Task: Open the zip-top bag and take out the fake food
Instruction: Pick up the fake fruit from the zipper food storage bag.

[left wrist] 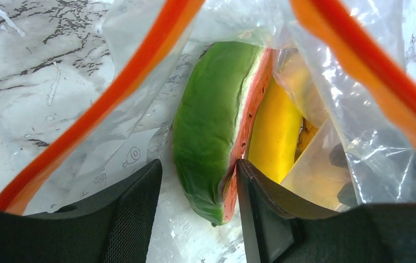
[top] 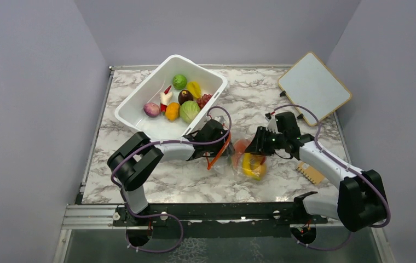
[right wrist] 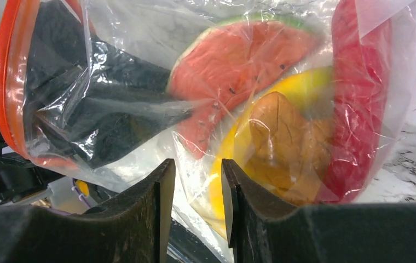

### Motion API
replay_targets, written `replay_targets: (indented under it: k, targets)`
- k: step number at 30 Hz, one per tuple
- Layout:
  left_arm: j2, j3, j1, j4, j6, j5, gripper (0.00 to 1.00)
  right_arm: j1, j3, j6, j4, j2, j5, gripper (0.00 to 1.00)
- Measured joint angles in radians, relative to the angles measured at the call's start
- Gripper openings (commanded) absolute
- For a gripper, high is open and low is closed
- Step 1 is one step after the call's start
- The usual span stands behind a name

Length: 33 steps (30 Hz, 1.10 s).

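Left claw (left wrist: 199, 164) sits open inside the zip-top bag (left wrist: 359, 126) near the watermelon slice (left wrist: 208, 126) while right claw (right wrist: 197, 164) is part open over the bag, so next it should close and pull.

On table (top: 195, 181): zip-top bag (top: 234, 162), fake food (top: 253, 165) inside; tub (top: 156, 126) behind, left.

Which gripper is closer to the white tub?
Left. The left gripper is close by the white tub; the right gripper is farther right, beyond the zip-top bag.
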Motion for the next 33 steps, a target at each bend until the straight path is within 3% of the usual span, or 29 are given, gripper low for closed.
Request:
replay_targets:
  k: [12, 24, 33]
  targets:
    - [0.0, 0.0, -0.005, 0.0, -0.003, 0.008, 0.56, 0.0, 0.017, 0.037, -0.019, 0.122, 0.109, 0.34]
    - [0.009, 0.0, -0.019, -0.014, -0.002, 0.012, 0.29, 0.0, -0.011, 0.052, -0.014, 0.126, 0.132, 0.34]
    - [-0.048, 0.0, -0.019, -0.091, 0.025, -0.039, 0.26, 0.0, -0.011, 0.051, -0.026, 0.115, 0.162, 0.34]
